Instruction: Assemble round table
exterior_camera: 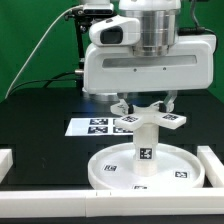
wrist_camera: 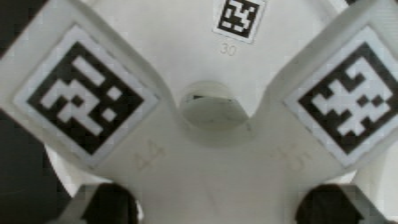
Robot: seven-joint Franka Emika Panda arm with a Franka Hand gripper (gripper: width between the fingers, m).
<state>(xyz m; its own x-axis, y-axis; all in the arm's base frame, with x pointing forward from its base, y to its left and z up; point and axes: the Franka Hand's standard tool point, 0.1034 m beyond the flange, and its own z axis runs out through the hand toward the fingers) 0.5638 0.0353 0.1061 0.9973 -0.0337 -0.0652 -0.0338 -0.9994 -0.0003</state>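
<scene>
The large rimmed round disc (exterior_camera: 105,165) lies flat at the front of the table. The short thick leg (exterior_camera: 144,150) stands upright on its middle. The flat base piece (exterior_camera: 150,120) sits across the top of the leg. My gripper (exterior_camera: 146,104) reaches straight down over it, a finger on each side. In the wrist view the base piece (wrist_camera: 205,60) fills the frame with its tags, and the round leg shows below, between its arms. My gripper (wrist_camera: 217,205) has both dark fingertips (wrist_camera: 98,205) against its white edge, so it is shut on the base piece.
The marker board (exterior_camera: 90,126) lies flat behind the disc. White border rails run along the front (exterior_camera: 40,200), the exterior view's right (exterior_camera: 210,165) and left (exterior_camera: 5,160). A green backdrop stands behind the black table.
</scene>
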